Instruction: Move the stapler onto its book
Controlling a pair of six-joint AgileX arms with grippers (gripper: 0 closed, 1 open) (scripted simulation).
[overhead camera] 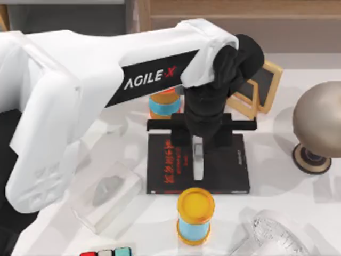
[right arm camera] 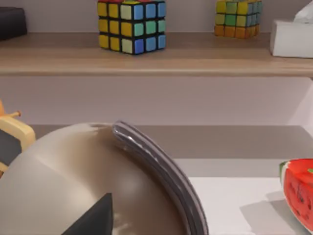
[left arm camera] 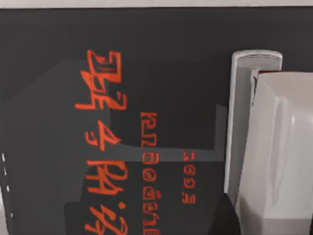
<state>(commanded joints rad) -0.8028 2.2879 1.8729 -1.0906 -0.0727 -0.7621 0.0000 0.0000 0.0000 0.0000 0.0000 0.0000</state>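
Note:
The black book [overhead camera: 224,170] with red lettering lies flat in the middle of the table. Its cover [left arm camera: 112,147] also shows close up in the left wrist view. A white-grey stapler [overhead camera: 198,160] rests on the cover, lengthwise toward the front edge, and appears again as the stapler [left arm camera: 269,152] beside the red print. My left gripper [overhead camera: 201,140] hangs straight over the stapler's rear end, its dark body and crossbar forming a T above the book. My right arm is parked off to the right; a dark tip of the right gripper [right arm camera: 93,220] shows in its wrist view.
Orange-and-blue cans stand in front of the book [overhead camera: 195,214] and behind it [overhead camera: 164,104]. A wood-framed chalkboard easel [overhead camera: 262,88] and a bronze sphere [overhead camera: 319,122] stand at the right. A clear box [overhead camera: 106,194] lies at the left, a clear jug [overhead camera: 274,234] at front right.

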